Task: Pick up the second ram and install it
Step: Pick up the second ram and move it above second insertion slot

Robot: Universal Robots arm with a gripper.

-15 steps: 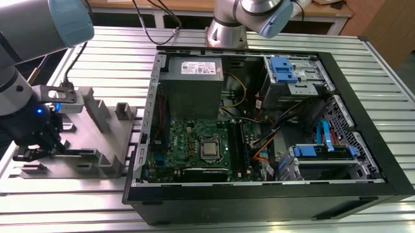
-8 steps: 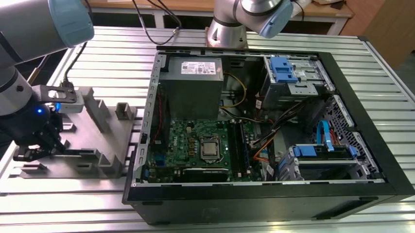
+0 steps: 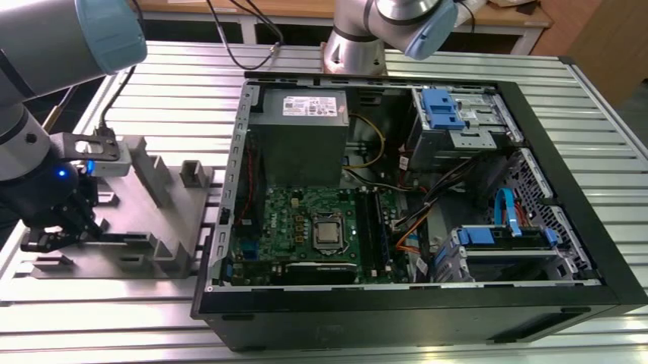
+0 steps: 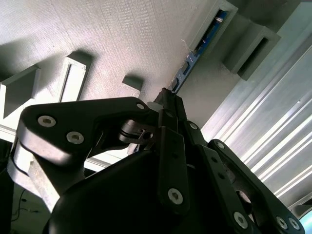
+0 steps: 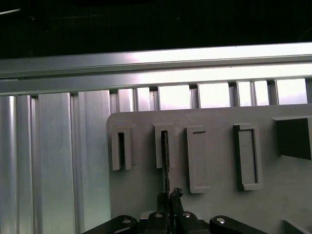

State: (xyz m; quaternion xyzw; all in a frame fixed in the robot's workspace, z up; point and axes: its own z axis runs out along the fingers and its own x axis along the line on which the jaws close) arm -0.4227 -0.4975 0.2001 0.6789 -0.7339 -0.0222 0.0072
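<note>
silver-grey arm (image 3: 23, 98), pale blue joint caps (image 3: 106, 34), black jaws with silver screws (image 4: 74, 138).

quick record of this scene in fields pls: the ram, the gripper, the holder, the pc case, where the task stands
second ram: on edge in a slot of the grey holder block
gripper: at the holder block, jaws closed on one end of the ram
holder place: on the slatted table, to the exterior view's left of the computer case
case: open, motherboard and grey power supply exposed
task state: ram not yet lifted out of its slot
</note>
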